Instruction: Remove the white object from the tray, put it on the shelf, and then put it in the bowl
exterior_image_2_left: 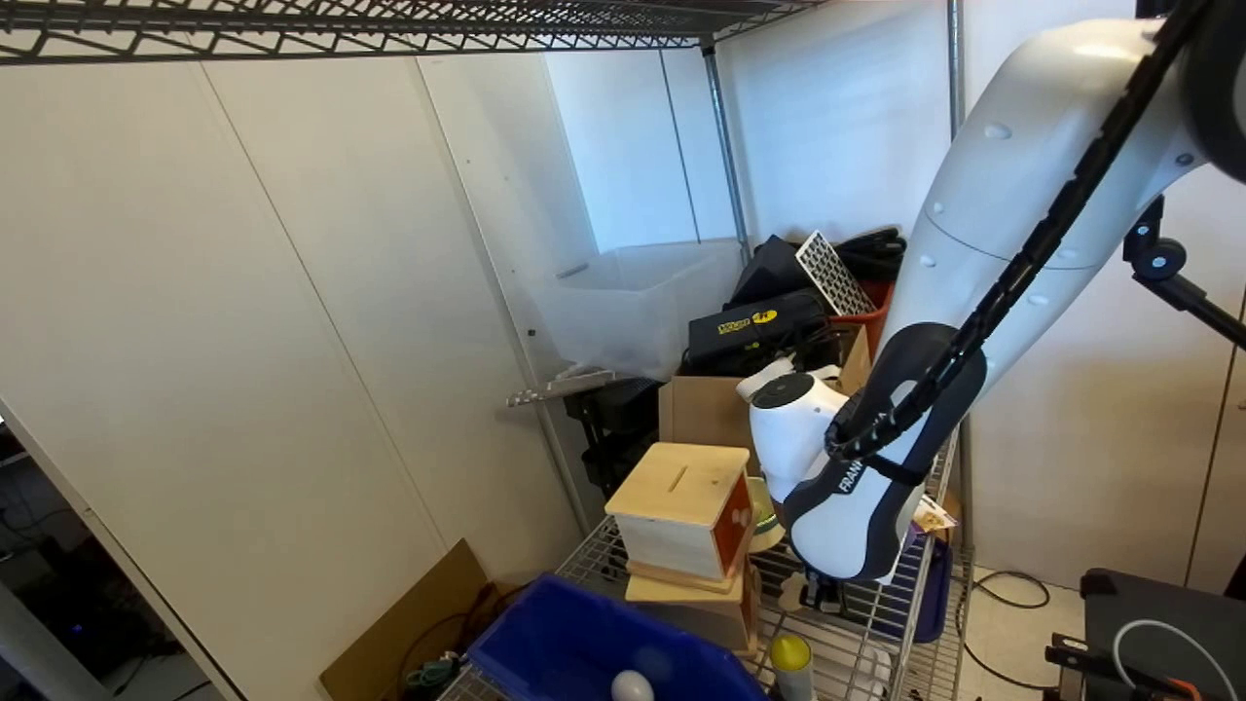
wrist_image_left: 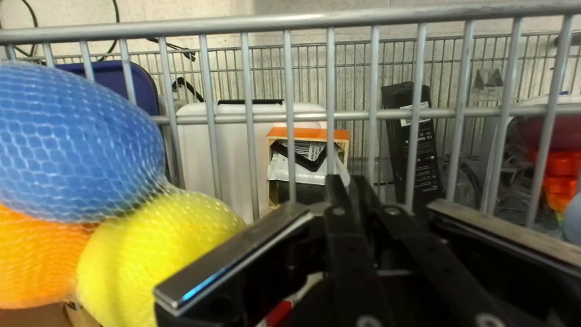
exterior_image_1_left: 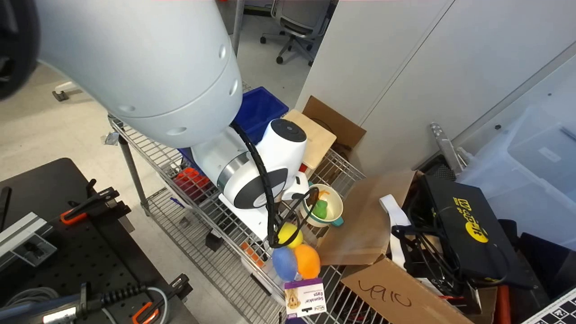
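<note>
A white rounded object [exterior_image_2_left: 633,686] lies in the dark-blue tray [exterior_image_2_left: 574,615], cut off by the lower edge of an exterior view. Where the tray [exterior_image_1_left: 256,110] shows beside the arm, the object is out of sight. The shelf [exterior_image_1_left: 130,166] is grey wire; its rail [wrist_image_left: 317,20] crosses the wrist view. A cream bowl [exterior_image_1_left: 335,203] with teal handles stands on it, holding a green piece. My gripper [wrist_image_left: 348,179] is low over the shelf, away from the tray; its fingers come together with nothing seen between them. The arm hides it in an exterior view.
A bundle of blue, orange and yellow toys in netting [wrist_image_left: 81,141] is just left of the gripper. Wooden boxes [exterior_image_2_left: 678,511] stand between tray and bowl. A yellow-topped can [exterior_image_2_left: 791,662] stands near the tray. An open cardboard box [exterior_image_1_left: 369,220] adjoins the bowl.
</note>
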`<state>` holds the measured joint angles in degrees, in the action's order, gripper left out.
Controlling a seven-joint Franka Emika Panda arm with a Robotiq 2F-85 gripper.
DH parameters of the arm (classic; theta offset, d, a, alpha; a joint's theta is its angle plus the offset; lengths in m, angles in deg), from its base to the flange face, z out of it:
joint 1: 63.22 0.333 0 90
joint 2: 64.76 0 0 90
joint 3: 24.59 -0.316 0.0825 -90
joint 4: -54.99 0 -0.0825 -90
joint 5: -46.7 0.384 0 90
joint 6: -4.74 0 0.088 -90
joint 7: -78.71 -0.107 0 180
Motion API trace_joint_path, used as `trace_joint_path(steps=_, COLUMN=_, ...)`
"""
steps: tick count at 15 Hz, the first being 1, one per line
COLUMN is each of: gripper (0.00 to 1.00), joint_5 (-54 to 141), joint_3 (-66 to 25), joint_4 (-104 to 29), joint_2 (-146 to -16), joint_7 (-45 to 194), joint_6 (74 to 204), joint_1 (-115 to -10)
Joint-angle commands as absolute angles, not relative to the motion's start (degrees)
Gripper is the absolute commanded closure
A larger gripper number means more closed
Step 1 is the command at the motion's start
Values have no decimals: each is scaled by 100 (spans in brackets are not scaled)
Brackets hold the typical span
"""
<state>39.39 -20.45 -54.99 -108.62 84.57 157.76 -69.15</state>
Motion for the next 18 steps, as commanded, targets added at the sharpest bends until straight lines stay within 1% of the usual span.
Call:
trace_joint_path(steps=1, gripper=60, joint_5=4027, joint_3=-2113, joint_4=-5404, joint_2=-10843, joint_7=8528, joint_6=15671, joint_1=-6956)
trace_joint_path(steps=3, gripper=46, joint_5=4018, joint_3=-2102, joint_4=-5403, joint_2=-10821, joint_7=8524, joint_6=15684, joint_1=-6949)
trace_joint_path(steps=4, gripper=37, joint_5=4017, joint_3=-2105, joint_4=-5407, joint_2=-10810, joint_7=8523, joint_6=15692, joint_1=-6945)
trace_joint_path(steps=8, gripper=7, joint_5=4005, joint_3=-2096, joint_4=-5389, joint_2=-10793, joint_7=8514, joint_6=15727, joint_1=-6930)
trace_joint_path(steps=9, gripper=1, joint_5=3991, joint_3=-2064, joint_4=-5368, joint_2=-10795, joint_7=8476, joint_6=15733, joint_1=-6904)
trace_joint_path(steps=10, gripper=0, joint_5=3988, joint_3=-2045, joint_4=-5342, joint_2=-10804, joint_7=8449, joint_6=15750, joint_1=-6892)
trace_joint_path(steps=18, gripper=0, joint_5=4052, joint_3=-2086, joint_4=-5118, joint_2=-10921, joint_7=8340, joint_6=16053, joint_1=-6915)
